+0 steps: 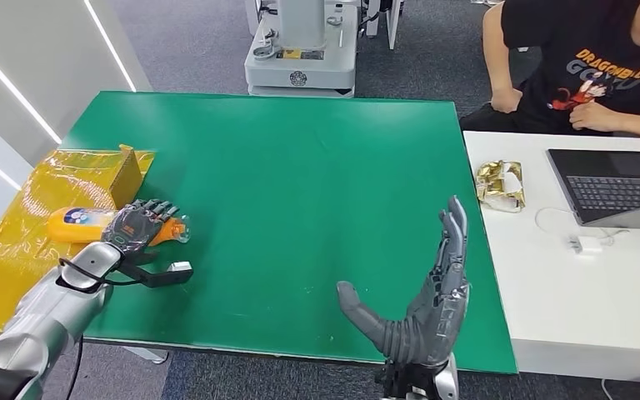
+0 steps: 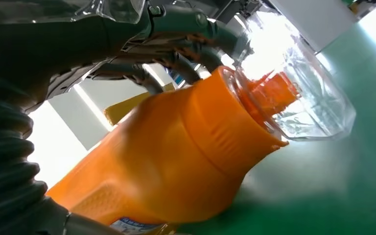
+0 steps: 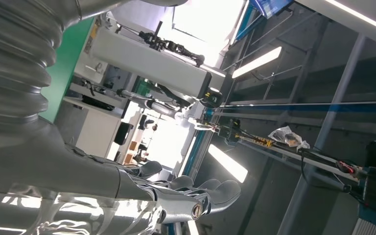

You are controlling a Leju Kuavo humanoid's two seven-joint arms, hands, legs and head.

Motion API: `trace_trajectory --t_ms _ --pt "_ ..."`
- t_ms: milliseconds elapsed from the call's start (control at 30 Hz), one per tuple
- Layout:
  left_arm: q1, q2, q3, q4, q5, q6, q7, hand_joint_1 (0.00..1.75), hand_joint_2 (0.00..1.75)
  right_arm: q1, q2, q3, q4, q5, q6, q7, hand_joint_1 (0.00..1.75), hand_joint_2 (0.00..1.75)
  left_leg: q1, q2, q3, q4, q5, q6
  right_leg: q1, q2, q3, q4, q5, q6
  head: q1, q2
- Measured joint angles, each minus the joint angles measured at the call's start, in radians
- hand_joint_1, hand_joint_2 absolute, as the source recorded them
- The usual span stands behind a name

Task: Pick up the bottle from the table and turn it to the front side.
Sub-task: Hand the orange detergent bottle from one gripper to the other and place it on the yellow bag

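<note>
An orange bottle (image 1: pixel 79 223) with a blue-and-white label and a clear cap lies on its side at the left edge of the green table (image 1: pixel 300 183). My left hand (image 1: pixel 137 225) grips it around the neck end, fingers wrapped over the top. In the left wrist view the orange bottle (image 2: pixel 176 161) is close up, its clear cap (image 2: pixel 303 98) pointing away, with dark fingers (image 2: pixel 176 54) curled over it. My right hand (image 1: pixel 425 308) stands upright near the table's front edge, fingers straight and apart, holding nothing. In the right wrist view the right hand (image 3: pixel 176 196) points up at the ceiling.
A yellow box (image 1: pixel 125 171) and yellow plastic sheet (image 1: pixel 17 250) lie beside the bottle at the left. A white table (image 1: pixel 583 283) at the right carries a laptop (image 1: pixel 617 187), a cable and gold wrapping (image 1: pixel 500 185). A person (image 1: pixel 583 62) sits behind it. A robot base (image 1: pixel 300 50) stands behind the green table.
</note>
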Motion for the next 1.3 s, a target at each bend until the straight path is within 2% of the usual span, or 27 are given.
trace_trajectory --t_ms 133,267,500,700,800,1200,1300 --pt "-0.026 -0.004 -0.003 0.018 0.042 -0.117 -0.005 0.00 1.75 -0.001 0.000 0.000 0.006 0.012 0.000 0.004 0.00 1.75 0.000 -0.001 0.001 0.000 0.000 -0.001 0.000 -0.001 0.001 0.001 0.000 0.000 0.000 0.000" --pt "-0.036 -0.003 -0.003 0.029 0.061 -0.144 -0.008 0.00 1.75 -0.002 0.000 0.000 0.012 0.013 0.000 0.007 0.00 1.75 0.000 0.000 0.002 0.000 0.001 -0.002 0.000 0.000 0.001 0.002 0.000 -0.001 0.000 0.000" --pt "-0.026 0.001 -0.003 0.031 0.079 -0.101 0.013 0.00 1.75 -0.003 0.000 0.000 0.017 0.018 0.000 0.019 0.00 1.75 0.000 -0.001 0.002 -0.001 0.002 -0.003 0.000 0.000 0.001 0.003 0.000 -0.001 0.000 0.000" --pt "0.020 0.017 0.004 0.017 0.110 0.026 0.044 0.00 1.75 -0.003 0.000 0.001 0.017 0.028 0.000 0.040 0.00 1.75 0.000 0.000 0.002 -0.001 0.002 -0.003 0.000 0.001 0.000 0.003 0.000 -0.001 0.000 0.000" --pt "0.054 0.031 0.021 -0.010 0.115 0.060 0.056 0.00 1.75 -0.003 0.000 0.001 0.017 0.031 0.000 0.043 0.00 1.75 0.000 0.000 0.002 -0.001 0.002 -0.003 0.000 0.001 0.000 0.003 0.000 -0.001 0.000 0.000" --pt "0.141 0.066 0.107 -0.079 0.126 0.086 0.087 0.00 1.75 -0.003 0.000 0.001 0.018 0.031 0.000 0.039 0.00 1.75 0.000 0.000 0.002 -0.001 0.002 -0.003 0.000 0.001 0.000 0.003 0.000 -0.001 0.000 0.000" --pt "0.189 0.077 0.144 -0.127 0.159 0.121 0.070 0.00 1.75 -0.003 0.000 0.001 0.022 0.020 0.000 0.039 0.00 1.75 0.000 0.001 0.002 -0.001 0.002 -0.003 0.000 0.001 -0.001 0.003 0.000 -0.001 0.000 0.000"
